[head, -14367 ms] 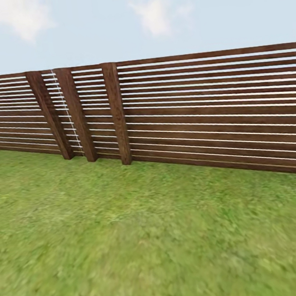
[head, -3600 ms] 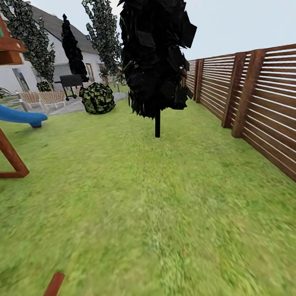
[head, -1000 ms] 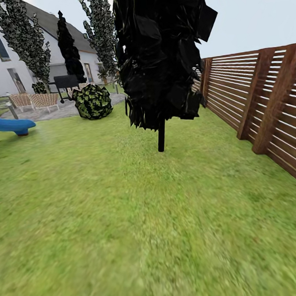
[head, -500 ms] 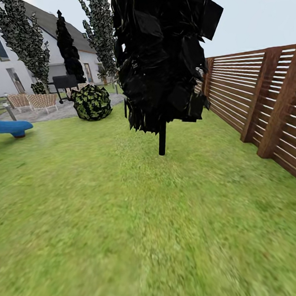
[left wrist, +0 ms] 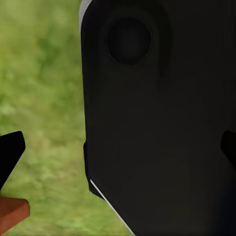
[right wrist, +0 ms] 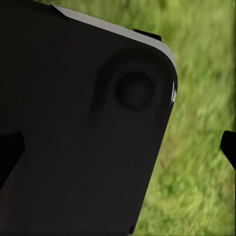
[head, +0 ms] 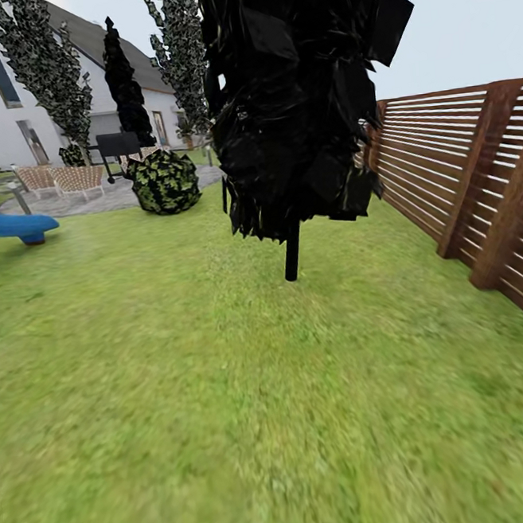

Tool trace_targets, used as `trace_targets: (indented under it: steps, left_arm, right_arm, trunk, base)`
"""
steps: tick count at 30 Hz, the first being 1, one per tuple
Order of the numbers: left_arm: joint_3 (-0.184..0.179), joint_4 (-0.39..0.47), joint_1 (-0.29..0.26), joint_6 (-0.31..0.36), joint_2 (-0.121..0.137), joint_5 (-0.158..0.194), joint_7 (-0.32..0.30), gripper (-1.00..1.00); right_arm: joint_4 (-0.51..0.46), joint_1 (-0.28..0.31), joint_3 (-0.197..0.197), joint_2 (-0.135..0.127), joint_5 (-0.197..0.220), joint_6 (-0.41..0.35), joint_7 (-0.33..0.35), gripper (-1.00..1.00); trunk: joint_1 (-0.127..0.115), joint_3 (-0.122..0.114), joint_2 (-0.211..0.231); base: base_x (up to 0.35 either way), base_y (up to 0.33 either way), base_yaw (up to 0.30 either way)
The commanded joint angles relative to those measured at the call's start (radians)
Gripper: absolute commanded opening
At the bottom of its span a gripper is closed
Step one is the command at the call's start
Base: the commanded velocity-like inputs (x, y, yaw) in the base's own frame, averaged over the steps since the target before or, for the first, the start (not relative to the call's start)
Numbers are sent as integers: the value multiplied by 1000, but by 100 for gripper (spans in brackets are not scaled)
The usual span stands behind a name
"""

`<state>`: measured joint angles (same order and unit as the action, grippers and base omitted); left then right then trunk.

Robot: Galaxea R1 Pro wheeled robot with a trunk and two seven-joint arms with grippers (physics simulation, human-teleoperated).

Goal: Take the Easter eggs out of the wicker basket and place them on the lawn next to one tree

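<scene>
A tree stands ahead on the lawn (head: 185,381), its thin dark trunk (head: 292,250) under a mass of black-green angular leaves (head: 294,98). The Easter eggs and the wicker basket are out of view. In the left wrist view my left gripper (left wrist: 118,152) is open, its black fingertips (left wrist: 10,152) at the picture's edges, with a black part of the robot and grass beyond. My right gripper (right wrist: 118,147) is open in the same way, with nothing between its fingertips (right wrist: 10,150).
A brown slat fence (head: 486,184) runs along the right. Far left lie a blue slide (head: 6,226), pale lattice chairs (head: 70,180), a dark grill (head: 118,143) and a round bush (head: 164,181) before the white house (head: 6,102). A red-brown part of the play set shows against the grass.
The camera has turned from facing the fence and rolled toward the tree, which now looks larger. The fence has slid to the right and the play set's wooden leg has left the picture.
</scene>
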<state>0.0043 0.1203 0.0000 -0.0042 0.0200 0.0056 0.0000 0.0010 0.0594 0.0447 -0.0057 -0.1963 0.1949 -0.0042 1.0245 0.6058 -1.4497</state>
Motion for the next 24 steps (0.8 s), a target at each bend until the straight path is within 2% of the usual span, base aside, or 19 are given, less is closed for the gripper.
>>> trace_targets:
  steps: [1,24]
  left_arm:
    - [0,1,0,0,0,1,1,100]
    - [0,1,0,0,0,1,3,100]
  right_arm:
    - [1,0,4,0,-3,3,0,100]
    - [4,0,4,3,-3,3,-1,100]
  trunk:
    - [1,1,0]
    - [1,1,0]
  base:
    - [322,0,245]
    - [322,0,286]
